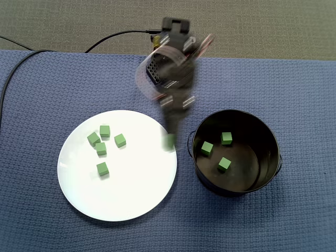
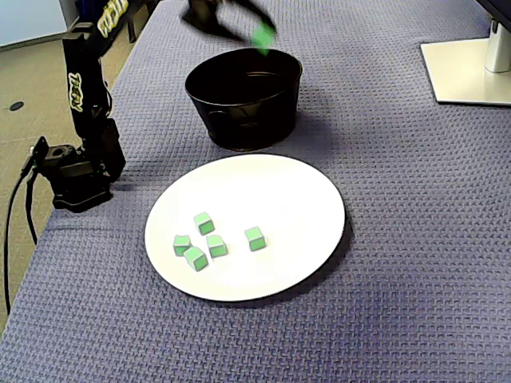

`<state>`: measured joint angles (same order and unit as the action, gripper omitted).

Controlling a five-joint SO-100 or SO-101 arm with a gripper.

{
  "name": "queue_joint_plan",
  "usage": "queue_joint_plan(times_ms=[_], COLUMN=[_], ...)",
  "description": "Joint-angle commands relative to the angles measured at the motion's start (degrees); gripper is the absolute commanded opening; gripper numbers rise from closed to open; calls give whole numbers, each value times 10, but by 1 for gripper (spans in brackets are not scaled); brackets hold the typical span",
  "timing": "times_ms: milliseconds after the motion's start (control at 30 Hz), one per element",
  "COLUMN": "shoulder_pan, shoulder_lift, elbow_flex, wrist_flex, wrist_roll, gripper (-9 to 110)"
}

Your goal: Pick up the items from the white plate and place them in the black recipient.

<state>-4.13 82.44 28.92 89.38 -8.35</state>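
Observation:
A white plate (image 1: 131, 194) (image 2: 295, 199) carries several small green cubes (image 1: 102, 168) (image 2: 255, 238), grouped on its left half in a fixed view. Right of it stands the black bucket (image 1: 274, 157) (image 2: 243, 116) with three green cubes (image 1: 224, 164) on its floor. My gripper (image 1: 169, 139) (image 2: 260, 33) is motion-blurred and shut on one more green cube (image 1: 169, 143) (image 2: 263, 35). It hangs in the air over the plate's right edge near the bucket; in a fixed view it sits just above the bucket's far rim.
A blue woven mat (image 1: 294, 220) covers the table. The arm's base (image 2: 78, 171) stands at the mat's left edge, with a black cable (image 1: 21, 58) trailing off. A white stand's foot (image 2: 471, 72) lies at the far right corner.

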Motion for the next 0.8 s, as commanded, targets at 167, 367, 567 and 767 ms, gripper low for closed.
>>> queue_joint_plan(times_ms=[167, 367, 567, 767], shoulder_pan=[-298, -329, -335, -284], shoulder_lift=[-91, -287, -275, -98], elbow_flex=[-29, 43, 156, 225], wrist_flex=[98, 126, 45, 46], wrist_roll=[-93, -77, -63, -82], gripper=[0, 0, 27, 64])
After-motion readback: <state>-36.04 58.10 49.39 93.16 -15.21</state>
